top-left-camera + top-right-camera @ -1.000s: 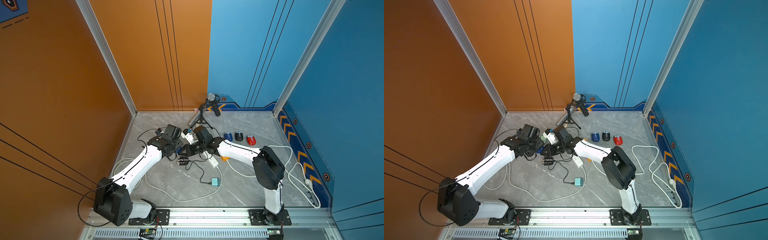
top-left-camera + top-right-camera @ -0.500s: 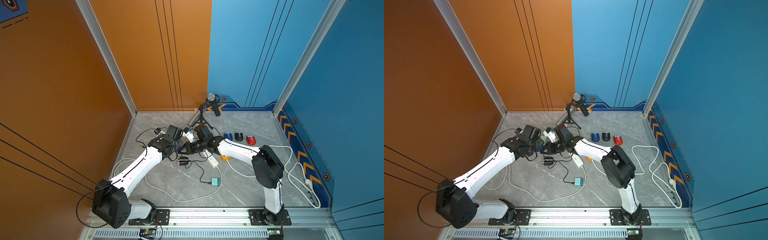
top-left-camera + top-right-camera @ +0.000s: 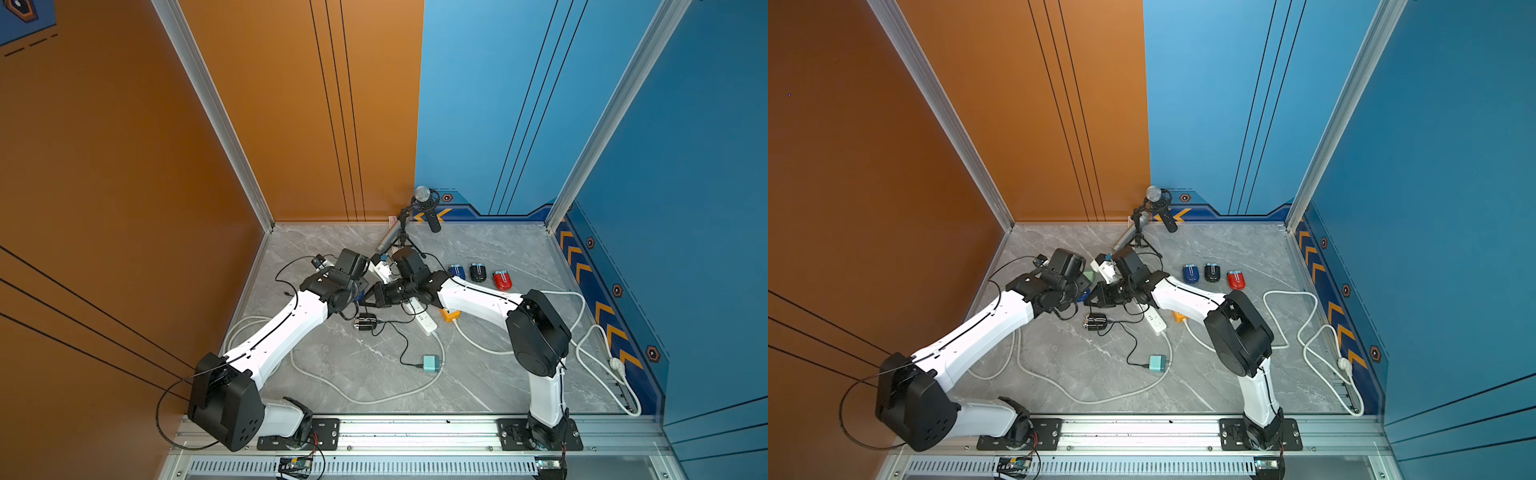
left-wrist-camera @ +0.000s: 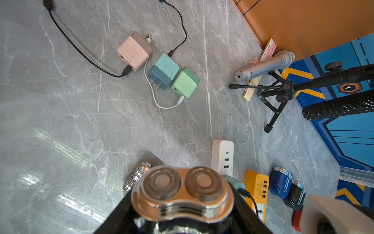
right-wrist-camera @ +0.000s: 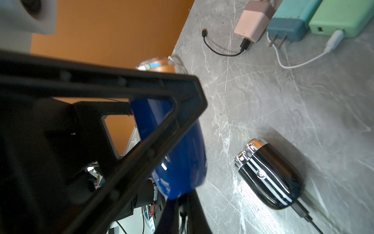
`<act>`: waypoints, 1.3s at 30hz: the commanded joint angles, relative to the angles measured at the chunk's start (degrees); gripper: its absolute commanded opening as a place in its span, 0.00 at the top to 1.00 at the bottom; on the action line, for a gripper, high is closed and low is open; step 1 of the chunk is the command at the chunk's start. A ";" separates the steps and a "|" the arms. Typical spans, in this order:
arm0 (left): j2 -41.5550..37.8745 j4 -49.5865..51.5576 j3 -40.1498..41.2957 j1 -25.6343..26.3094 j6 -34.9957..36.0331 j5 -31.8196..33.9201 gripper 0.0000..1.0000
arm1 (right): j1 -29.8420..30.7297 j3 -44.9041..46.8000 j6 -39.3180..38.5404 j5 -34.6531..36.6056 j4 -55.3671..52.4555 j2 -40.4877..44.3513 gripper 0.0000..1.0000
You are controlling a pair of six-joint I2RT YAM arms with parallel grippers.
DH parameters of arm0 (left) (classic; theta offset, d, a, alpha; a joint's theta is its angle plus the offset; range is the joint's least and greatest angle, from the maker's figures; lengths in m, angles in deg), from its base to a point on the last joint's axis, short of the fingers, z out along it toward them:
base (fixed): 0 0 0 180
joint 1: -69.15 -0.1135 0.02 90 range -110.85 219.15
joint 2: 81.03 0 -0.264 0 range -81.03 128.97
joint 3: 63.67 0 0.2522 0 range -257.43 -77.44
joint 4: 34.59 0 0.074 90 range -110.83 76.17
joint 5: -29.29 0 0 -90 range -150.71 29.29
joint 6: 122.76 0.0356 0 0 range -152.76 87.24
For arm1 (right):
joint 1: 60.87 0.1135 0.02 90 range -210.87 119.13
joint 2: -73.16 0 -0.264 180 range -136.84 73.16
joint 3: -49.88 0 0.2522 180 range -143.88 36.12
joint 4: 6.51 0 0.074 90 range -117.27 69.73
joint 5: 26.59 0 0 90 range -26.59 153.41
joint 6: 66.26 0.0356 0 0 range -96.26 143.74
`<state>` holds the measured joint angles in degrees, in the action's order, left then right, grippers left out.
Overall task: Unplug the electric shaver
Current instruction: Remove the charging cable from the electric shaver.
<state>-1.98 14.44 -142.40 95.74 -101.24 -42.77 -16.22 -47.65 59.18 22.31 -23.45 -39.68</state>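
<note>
Altogether five shavers [image 3: 478, 272]: left gripper [image 4: 181, 195] clasps one blue shaver [image 5: 182, 162], right gripper [image 3: 365, 300] pinched closed

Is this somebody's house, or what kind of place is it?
Probably a robot test booth, not a house. Two robot arms are bolted to a metal rail, orange panels and blue panels wall it in, and chargers and a microphone sit around like practice props.
</note>
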 commanded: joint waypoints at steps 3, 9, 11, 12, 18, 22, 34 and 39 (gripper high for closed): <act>2.45 1.58 -2.56 -1.97 -0.49 3.85 0.55 | -2.84 3.09 0.69 5.57 -0.42 3.25 0.95; 4.36 0.90 -3.81 -2.80 0.30 2.73 0.55 | -2.71 0.45 -3.03 2.17 -6.66 1.66 0.95; 4.62 0.86 -3.94 -3.42 0.81 2.33 0.55 | -2.41 0.34 -4.70 2.08 -9.18 1.52 0.95; 4.68 0.83 -4.16 -3.76 1.06 2.31 0.55 | -2.29 0.91 -5.02 2.27 -9.35 1.74 0.95; 5.41 0.74 -4.59 -5.14 0.94 1.67 0.55 | -2.19 5.91 -3.88 10.18 -4.98 5.07 0.95; 6.27 0.63 -5.08 -5.21 0.69 1.33 0.55 | -2.19 6.89 -2.14 10.97 0.65 5.60 0.95; 8.99 0.31 -8.28 -7.09 3.12 1.17 0.55 | -2.19 6.22 -6.53 5.98 -8.71 4.12 0.95; 9.17 0.32 -8.33 -7.61 2.81 0.95 0.55 | -2.28 12.76 -2.79 12.70 3.91 8.28 0.96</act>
<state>6.74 14.13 -149.14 90.75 -100.04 -49.03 -17.84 -38.19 54.79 30.79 -21.20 -34.41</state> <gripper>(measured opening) 0.614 0.092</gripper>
